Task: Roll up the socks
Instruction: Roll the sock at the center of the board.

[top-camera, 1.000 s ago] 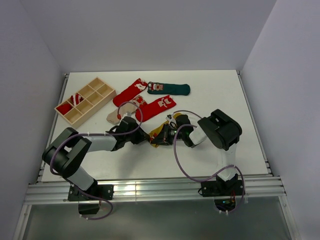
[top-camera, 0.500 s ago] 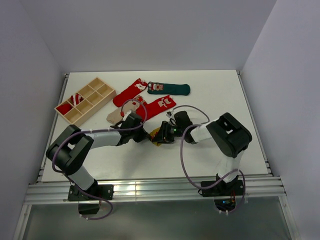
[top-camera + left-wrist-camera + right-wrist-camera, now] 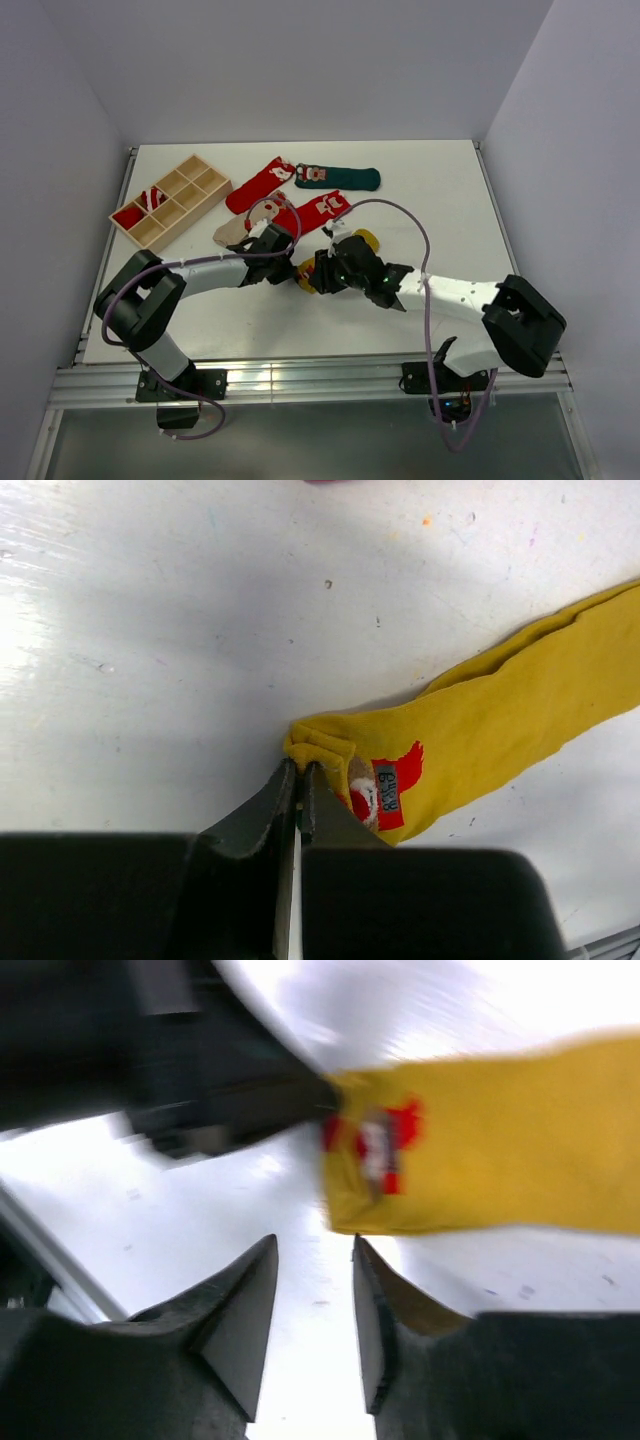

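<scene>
Nearest me, my left gripper (image 3: 298, 772) is clenched on the folded cuff corner of the mustard sock (image 3: 490, 725), right beside its little red-and-white patch (image 3: 383, 792). The rest of that sock lies flat and stretched out along the table (image 3: 440, 200), so no roll has formed. At most there's a first small tuck at the cuff.

My right gripper (image 3: 312, 1260) hangs just over the same cuff end with its jaws parted, gripping nothing. Its wrist view is blurred, so I can't tell how close its fingers are to the fabric.

Looking further out, the beige sock (image 3: 230, 232) lies flat just past my left wrist. Beyond it are two red socks (image 3: 318, 210) (image 3: 260, 185), both unrolled, and then the dark green sock (image 3: 345, 179), laid out straight at the far end.

Over on the far left, the wooden tray (image 3: 190, 218) holds some red-and-white striped fabric (image 3: 150, 197) in one of its end compartments. I take that for a finished sock, though I can't tell whether it's rolled.

So I'd call this early going: the mustard roll is barely started, and four flat socks wait their turn.
</scene>
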